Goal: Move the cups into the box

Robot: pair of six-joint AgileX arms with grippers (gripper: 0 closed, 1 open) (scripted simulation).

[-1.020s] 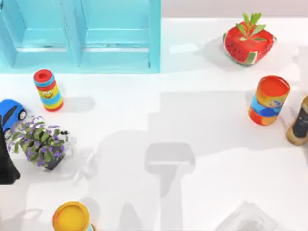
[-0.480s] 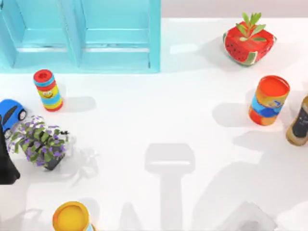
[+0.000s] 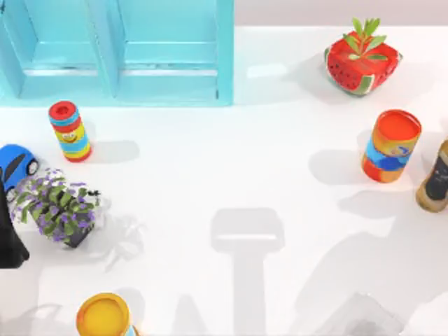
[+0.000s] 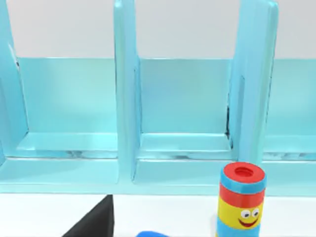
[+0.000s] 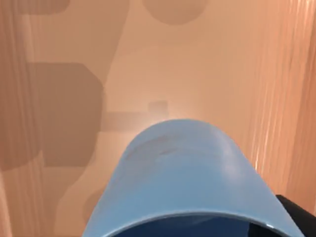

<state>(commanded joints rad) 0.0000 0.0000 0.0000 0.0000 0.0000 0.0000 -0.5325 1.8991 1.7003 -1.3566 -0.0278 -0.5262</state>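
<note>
The blue cup (image 5: 185,173) looms close in the right wrist view, open mouth toward the camera. My right gripper (image 5: 187,222) is shut on it, and one dark finger (image 5: 298,215) shows at its rim. Beneath the cup lies a tan wooden floor with grained walls on both sides, apparently the inside of the box (image 5: 148,59). The dark brown cup is out of view. My left arm (image 3: 10,238) is parked at the table's left edge, and a black part of it (image 4: 94,222) shows in the left wrist view.
A light blue shelf unit (image 3: 119,49) stands at the back left, with a striped cylinder (image 3: 70,131), a blue toy car (image 3: 15,166) and a purple flower pot (image 3: 59,206) before it. On the right are a watermelon planter (image 3: 360,63), an orange-and-blue can (image 3: 390,145) and a bottle (image 3: 435,178). A yellow can (image 3: 103,316) stands at the front.
The broad shadow over the middle of the table has slid toward the right and front. None of the things on the table has moved.
</note>
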